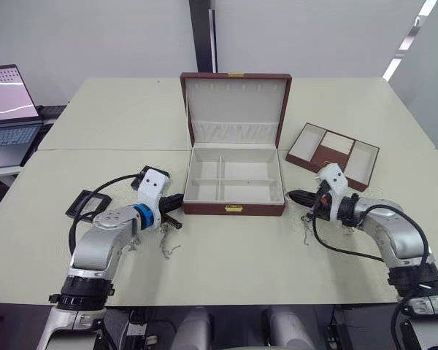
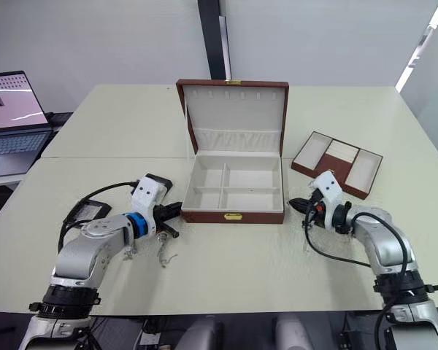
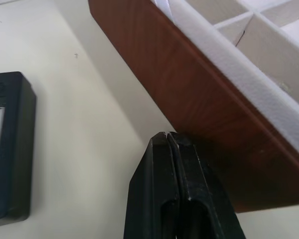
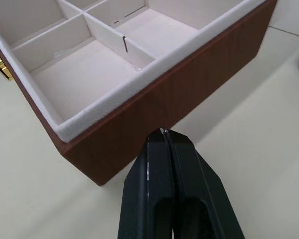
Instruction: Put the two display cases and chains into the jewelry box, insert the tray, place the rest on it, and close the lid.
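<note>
Left eye view: jewelry box open mid-table, compartments bare, tray lying off to its right, display cases and chains on the table, both grippers pinched closed, empty; nothing packed yet.

Jewelry box of smooth wood-grain veneer, matt cream cloth lining.

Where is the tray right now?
In the head views, the tray sits on the table at the robot's right, beside the open jewelry box, beyond the right end effector.
</note>
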Tool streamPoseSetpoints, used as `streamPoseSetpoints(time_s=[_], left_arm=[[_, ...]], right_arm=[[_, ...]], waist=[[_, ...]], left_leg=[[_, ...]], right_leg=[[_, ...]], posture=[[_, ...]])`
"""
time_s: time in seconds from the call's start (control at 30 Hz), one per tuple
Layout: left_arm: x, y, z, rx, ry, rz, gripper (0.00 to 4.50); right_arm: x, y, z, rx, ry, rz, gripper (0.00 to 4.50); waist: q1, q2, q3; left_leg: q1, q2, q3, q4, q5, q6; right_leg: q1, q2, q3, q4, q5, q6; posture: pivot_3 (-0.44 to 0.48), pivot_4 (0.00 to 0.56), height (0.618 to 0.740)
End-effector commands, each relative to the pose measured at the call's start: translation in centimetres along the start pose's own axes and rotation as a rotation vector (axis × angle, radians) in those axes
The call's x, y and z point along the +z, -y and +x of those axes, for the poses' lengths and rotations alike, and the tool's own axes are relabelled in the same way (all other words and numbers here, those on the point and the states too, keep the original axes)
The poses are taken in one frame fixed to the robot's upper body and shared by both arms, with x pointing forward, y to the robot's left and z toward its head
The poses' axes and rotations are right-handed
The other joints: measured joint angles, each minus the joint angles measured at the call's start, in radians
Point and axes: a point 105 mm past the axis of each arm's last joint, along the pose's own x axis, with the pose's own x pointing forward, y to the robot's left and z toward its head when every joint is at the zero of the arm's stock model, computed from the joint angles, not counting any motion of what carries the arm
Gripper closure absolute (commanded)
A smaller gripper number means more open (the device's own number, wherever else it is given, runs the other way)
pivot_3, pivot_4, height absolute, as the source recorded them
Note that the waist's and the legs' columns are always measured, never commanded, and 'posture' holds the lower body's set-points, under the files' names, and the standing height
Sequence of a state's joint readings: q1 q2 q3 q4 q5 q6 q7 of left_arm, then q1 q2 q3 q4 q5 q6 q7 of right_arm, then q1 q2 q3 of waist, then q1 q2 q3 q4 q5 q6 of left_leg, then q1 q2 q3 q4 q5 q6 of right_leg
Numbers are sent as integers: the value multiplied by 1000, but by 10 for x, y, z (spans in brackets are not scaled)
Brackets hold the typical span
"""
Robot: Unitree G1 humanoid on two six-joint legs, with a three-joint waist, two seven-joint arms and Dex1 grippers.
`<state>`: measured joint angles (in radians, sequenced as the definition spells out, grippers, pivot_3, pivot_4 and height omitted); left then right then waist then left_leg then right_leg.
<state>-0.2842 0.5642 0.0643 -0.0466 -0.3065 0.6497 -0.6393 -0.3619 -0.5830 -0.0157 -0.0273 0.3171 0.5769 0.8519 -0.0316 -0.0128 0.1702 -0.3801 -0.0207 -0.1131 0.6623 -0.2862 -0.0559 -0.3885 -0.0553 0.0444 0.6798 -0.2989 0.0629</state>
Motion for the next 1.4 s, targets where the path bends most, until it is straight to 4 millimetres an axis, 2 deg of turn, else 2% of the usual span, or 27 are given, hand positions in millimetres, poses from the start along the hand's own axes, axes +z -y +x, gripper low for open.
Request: streamPoseSetpoints(time_s=[0.03,0.13,0.23,0.4,0.47,0.63,0.67,0.77,0.8,0.97,1.4], left_arm=[[27,-26,-33,49,104,19,4500],[35,-51,-67,91,124,27,4500],[29,-66,-90,120,86,40,3898],[-3,-99,-141,230,-84,80,2391],[-16,-107,-159,264,-148,91,1710],[-34,-125,-190,363,-227,111,123],[-37,-128,-194,378,-236,110,0],[-49,-135,-208,418,-283,115,0],[-52,-136,-211,426,-295,117,0],[-60,-137,-215,433,-318,126,0],[-60,-141,-215,448,-333,148,0]], right_arm=[[16,15,-23,-37,91,-3,4469],[20,27,-49,-54,116,3,4469],[14,39,-71,-80,91,-5,4500],[-10,65,-118,-159,-17,1,3457],[-20,73,-132,-187,-51,5,2883],[-35,85,-151,-224,-73,11,1467],[-35,86,-152,-229,-64,12,1179],[-33,89,-153,-236,-51,1,173],[-34,89,-153,-235,-53,-3,35],[-35,89,-154,-242,-64,-19,35],[-38,89,-160,-247,-84,-8,35]], waist=[[-2,0,0],[-2,0,0],[-1,0,0],[-1,0,1],[-3,0,1],[-4,1,1],[-4,1,1],[-5,2,2],[-6,2,2],[-6,2,2],[-5,2,2]], left_leg=[[0,0,0,0,0,0],[0,0,0,0,0,0],[0,0,1,0,0,0],[1,0,2,-1,0,0],[1,1,2,-2,0,1],[2,1,2,-2,0,1],[2,1,2,-2,0,1],[2,1,3,-2,0,1],[2,1,3,-2,0,1],[2,2,3,-2,0,0],[2,2,3,-2,0,1]], right_leg=[[0,0,0,0,0,0],[0,0,0,0,0,0],[0,0,0,0,0,0],[1,0,0,0,0,0],[0,0,1,-1,0,0],[1,0,1,0,0,0],[1,0,1,0,0,0],[1,0,1,0,0,0],[1,0,1,0,0,0],[1,0,1,0,0,0],[1,0,1,0,0,0]], posture=[[0,150,740],[0,150,740],[0,150,740],[0,150,740],[0,150,740],[0,150,740],[0,150,740],[0,150,740],[0,150,740],[0,150,740],[0,150,740]])
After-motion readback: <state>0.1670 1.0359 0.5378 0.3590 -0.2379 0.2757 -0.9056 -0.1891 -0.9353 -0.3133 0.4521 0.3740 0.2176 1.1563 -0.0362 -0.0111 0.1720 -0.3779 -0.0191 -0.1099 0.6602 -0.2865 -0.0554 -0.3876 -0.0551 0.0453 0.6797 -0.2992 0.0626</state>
